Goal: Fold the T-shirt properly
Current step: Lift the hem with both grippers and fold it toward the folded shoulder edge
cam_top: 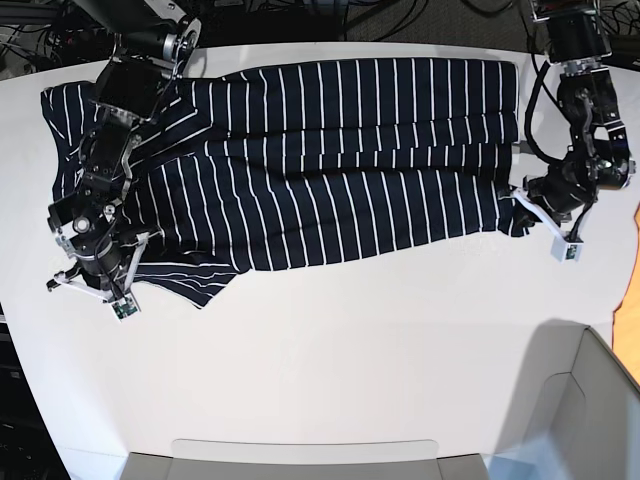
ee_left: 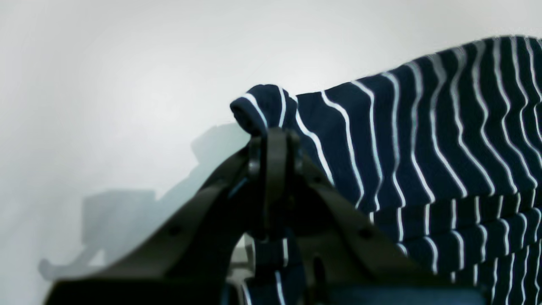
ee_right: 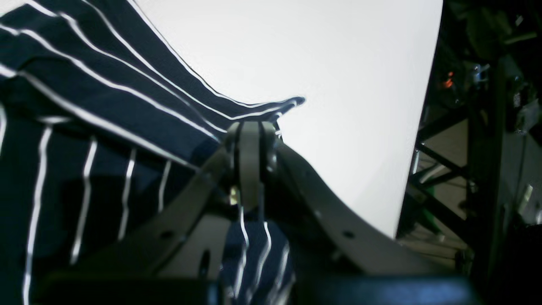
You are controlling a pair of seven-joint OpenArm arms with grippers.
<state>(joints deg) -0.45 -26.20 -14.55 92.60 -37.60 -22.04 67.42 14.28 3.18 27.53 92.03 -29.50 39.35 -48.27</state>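
Two arms reach down from the top edge of the base view. Right arm on frame left, running from the upper left corner down to mid-left; right gripper (cam_top: 118, 240) low, its fingers (ee_right: 250, 165) pressed together with striped cloth of the T-shirt (cam_top: 340, 160) pinched between them. Left arm on frame right, bent at the elbow near the right edge; left gripper (cam_top: 522, 196) points frame-left, fingers (ee_left: 275, 169) closed tight on a bunched cloth edge.

The T-shirt (cam_top: 330, 160) looks like soft matt knit cloth, table (cam_top: 330, 350) smooth matt white, gripper fingers (ee_left: 275, 152) dull dark plastic.
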